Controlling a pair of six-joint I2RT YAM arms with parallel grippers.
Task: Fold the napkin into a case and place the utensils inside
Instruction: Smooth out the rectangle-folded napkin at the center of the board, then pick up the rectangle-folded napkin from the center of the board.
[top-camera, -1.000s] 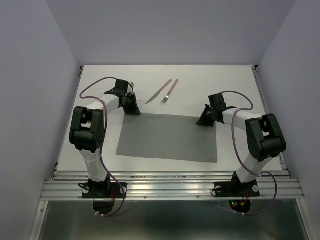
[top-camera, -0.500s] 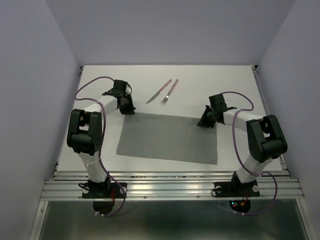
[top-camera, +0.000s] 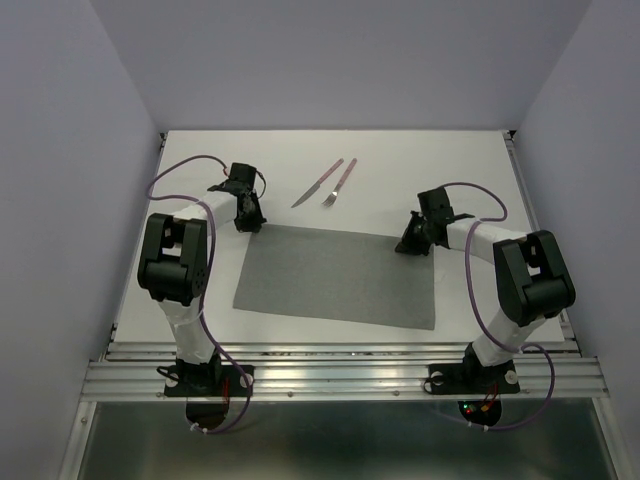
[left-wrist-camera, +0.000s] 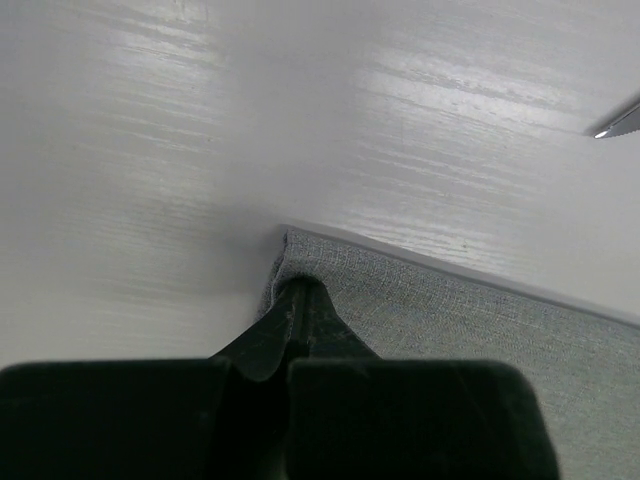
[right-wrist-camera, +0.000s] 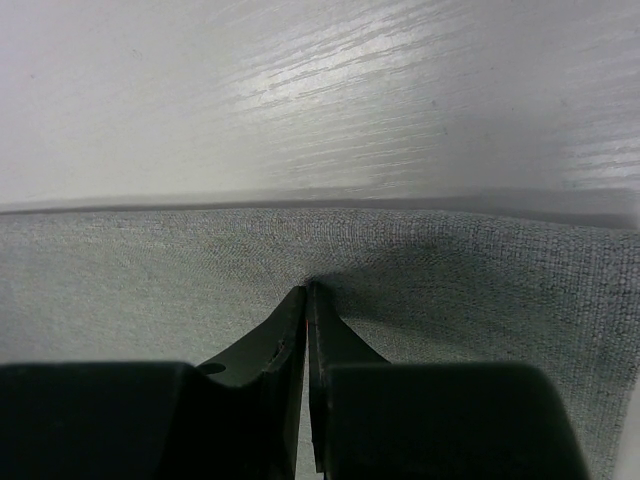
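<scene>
Evidently the first fold is only being set up: the napkin (top-camera: 335, 275) lies flat and unfolded on the near half of the bench (top-camera: 440, 160), its long sides running left to right, and no case is formed yet. The left claw (left-wrist-camera: 298, 292) has its fingers pressed together on the napkin's far-left corner, where the cloth puckers around the tips. The right claw (right-wrist-camera: 307, 295) is likewise pinched shut on the far edge, a little inside the far-right corner, with a small gather of weave at its tips. Gripping both far corners at once suits carrying that edge toward the near edge in one even sweep, so the sheet doubles without skewing. The knife (top-camera: 318, 183) and fork (top-camera: 340, 183) lie side by side near the middle of the bench's far edge, apart from the cloth, handles pointing away, which keeps them out of the fold's path until a pocket exists. There is open bench beyond the cloth's far edge and at both sides. The napkin's near edge sits close to the bench's near edge, so a fold pulled too far could drag cloth over it
</scene>
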